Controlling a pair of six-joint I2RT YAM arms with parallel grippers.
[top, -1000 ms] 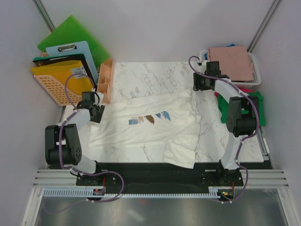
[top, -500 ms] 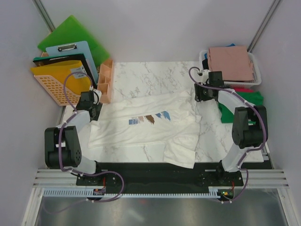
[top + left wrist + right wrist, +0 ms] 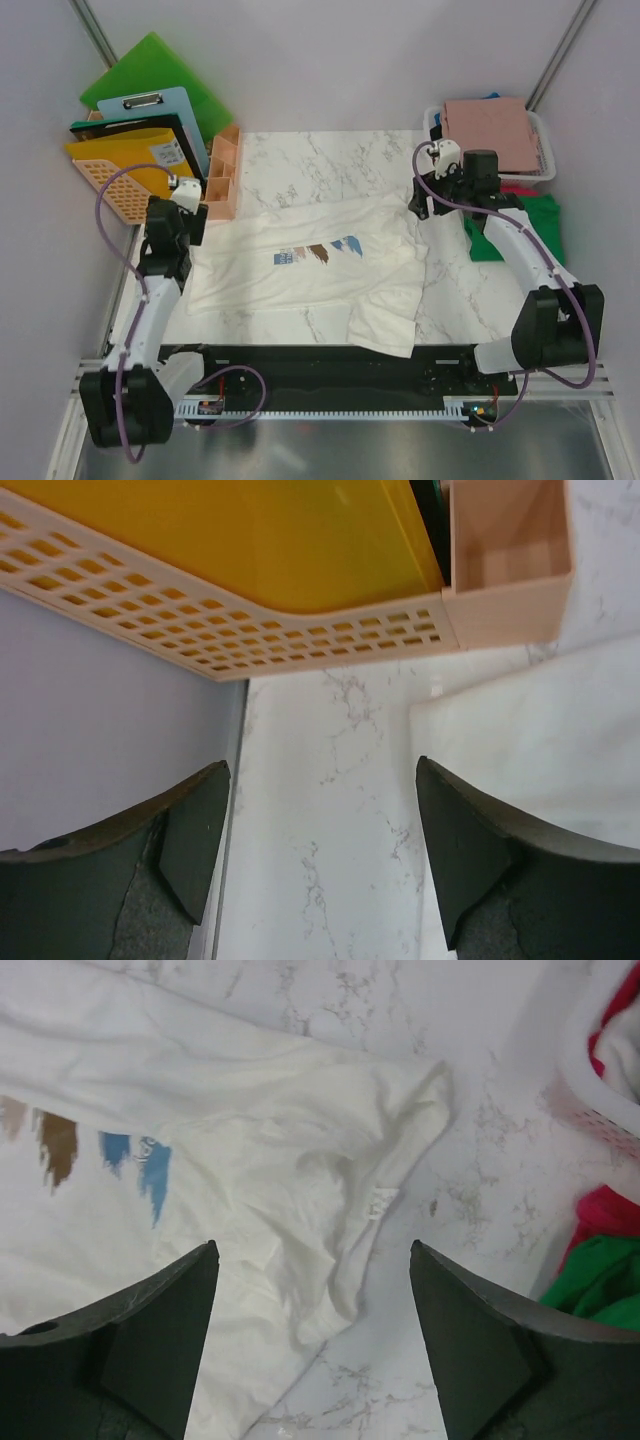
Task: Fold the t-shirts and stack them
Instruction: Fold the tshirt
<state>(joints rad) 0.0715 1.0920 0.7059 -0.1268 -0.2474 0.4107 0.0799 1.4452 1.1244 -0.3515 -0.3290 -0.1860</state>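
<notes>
A cream-white t-shirt with a blue-and-brown chest print lies spread on the marble table, its lower right part bunched. My left gripper is open over bare marble just off the shirt's left edge. My right gripper hangs open above the shirt's rumpled far right corner, holding nothing. A dusty-pink t-shirt lies folded on top of the white basket. Green and red t-shirts lie beside the basket.
An orange mesh basket, green boards and a clipboard stand at the back left. A peach compartment box sits beside them. The table's left edge runs close to my left finger.
The right jaws have widened over the shirt's corner and that arm's elbow swung out to the right. The left arm lifted its gripper straight up.
</notes>
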